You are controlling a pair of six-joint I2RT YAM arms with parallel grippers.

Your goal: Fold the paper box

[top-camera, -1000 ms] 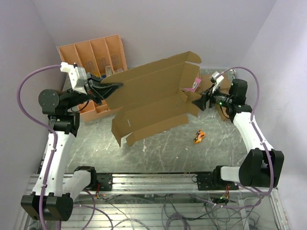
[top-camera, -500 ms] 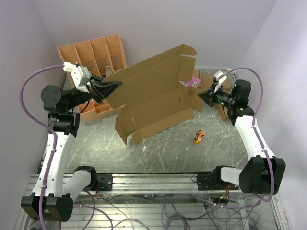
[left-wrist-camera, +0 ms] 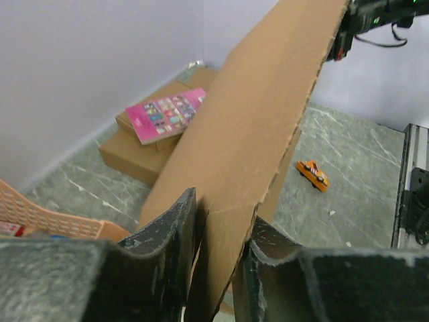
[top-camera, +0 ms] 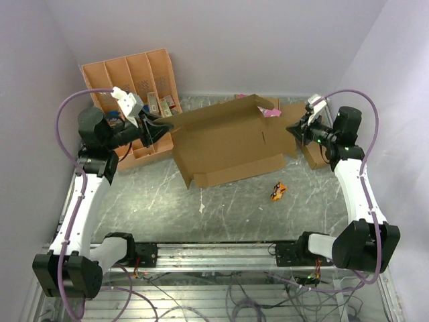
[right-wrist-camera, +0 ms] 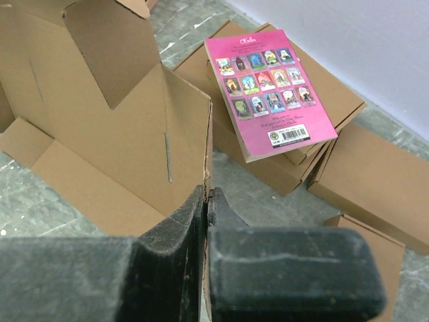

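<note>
The paper box [top-camera: 228, 141], a large brown cardboard piece with flaps and slits, is held up partly folded above the middle of the table. At its left edge is my left gripper [top-camera: 167, 126]. In the left wrist view the jaws [left-wrist-camera: 224, 206] stand open with a cardboard panel [left-wrist-camera: 268, 114] running between them, and a gap shows beside one finger [left-wrist-camera: 167, 235]. My right gripper [top-camera: 293, 129] is at the box's right end. In the right wrist view it [right-wrist-camera: 206, 191] is shut on the thin edge of a slit flap [right-wrist-camera: 134, 134].
An orange compartment tray [top-camera: 127, 74] leans at the back left. Small brown boxes [right-wrist-camera: 362, 174] with a pink book [right-wrist-camera: 268, 87] on them sit at the back right, behind the right gripper. A small orange toy [top-camera: 278, 192] lies on the table in front of the box.
The box has come down from a raised, tilted pose towards the table. The right gripper shut on the right flap and drew back rightward. The left jaws have parted around the left edge.
</note>
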